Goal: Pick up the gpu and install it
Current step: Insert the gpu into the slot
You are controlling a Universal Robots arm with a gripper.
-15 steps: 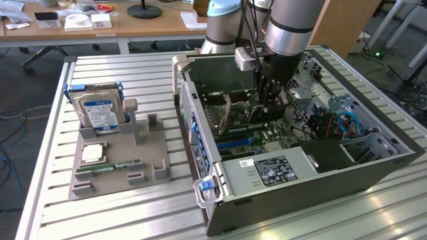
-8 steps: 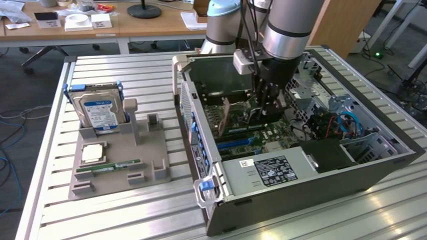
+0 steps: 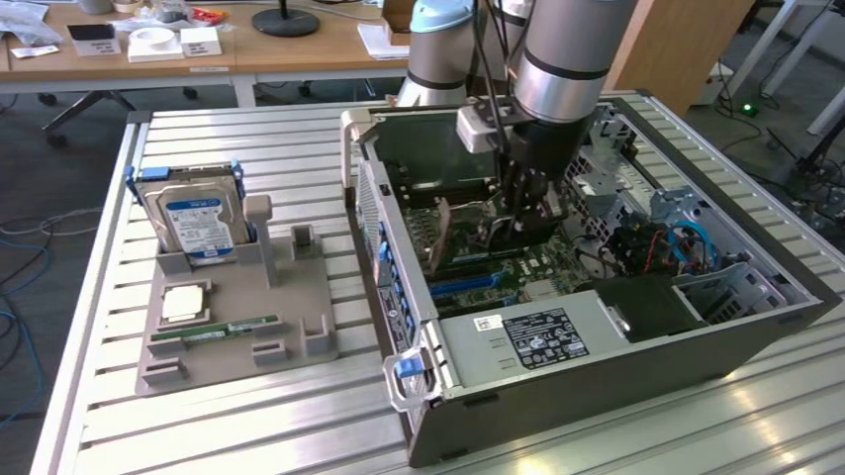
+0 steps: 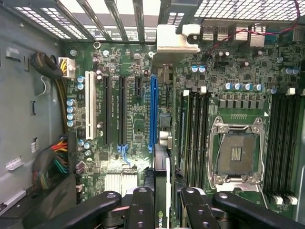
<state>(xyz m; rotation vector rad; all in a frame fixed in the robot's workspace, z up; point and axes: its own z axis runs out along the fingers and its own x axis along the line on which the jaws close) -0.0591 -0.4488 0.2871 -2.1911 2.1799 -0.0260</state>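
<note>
Wrist view: gripper [image 4: 164,200] jaws pinch gpu [image 4: 162,167] edge-on. You should hold its edge parallel over the blue PCIe slot [image 4: 153,109], lowering squarely.

Thin dark gpu [image 4: 162,191], green logo on its edge, held upright and edge-on, over one end of the blue slot [image 4: 153,112], roughly in line with it
</note>
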